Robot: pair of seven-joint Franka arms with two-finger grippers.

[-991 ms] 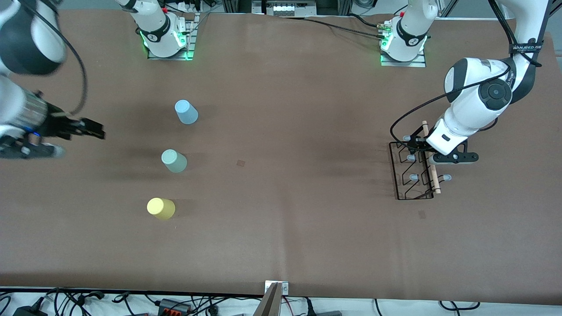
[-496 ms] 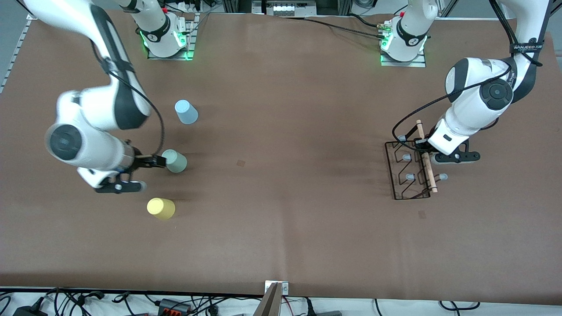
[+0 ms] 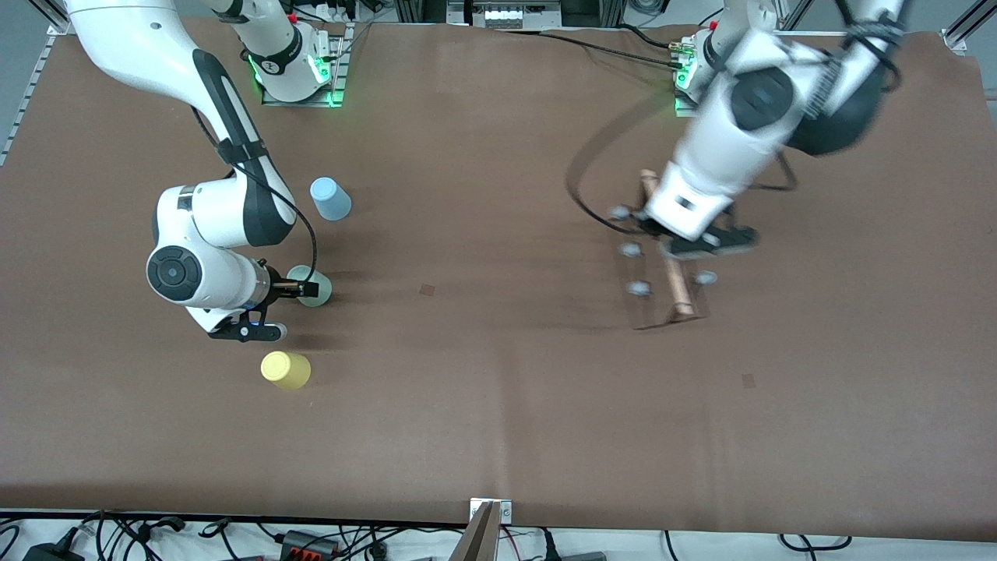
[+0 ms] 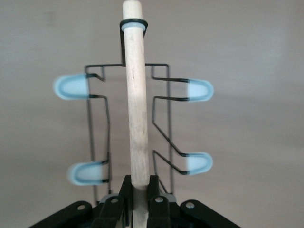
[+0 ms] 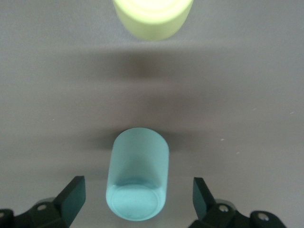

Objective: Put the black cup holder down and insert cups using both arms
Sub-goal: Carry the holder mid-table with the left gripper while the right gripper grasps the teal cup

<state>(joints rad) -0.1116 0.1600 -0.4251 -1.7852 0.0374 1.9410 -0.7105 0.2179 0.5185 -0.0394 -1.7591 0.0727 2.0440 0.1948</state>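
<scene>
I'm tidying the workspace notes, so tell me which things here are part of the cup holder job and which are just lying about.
Part of the job:
- black cup holder, gripped at its wooden rod by the left gripper
- mint green cup, between the open right gripper fingers
- yellow cup
- light blue cup

Lying about:
- cables along the table edge

Black wire cup holder (image 3: pixel 662 273) lifted, wooden rod pinched; mint (image 3: pixel 310 286), yellow (image 3: pixel 285 369), blue cups (image 3: pixel 330 199) inverted on table.

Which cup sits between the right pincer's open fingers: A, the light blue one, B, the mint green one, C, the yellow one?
B: the right wrist view shows the mint green cup between the open fingers of the right pincer, with the yellow cup apart from it.
</scene>
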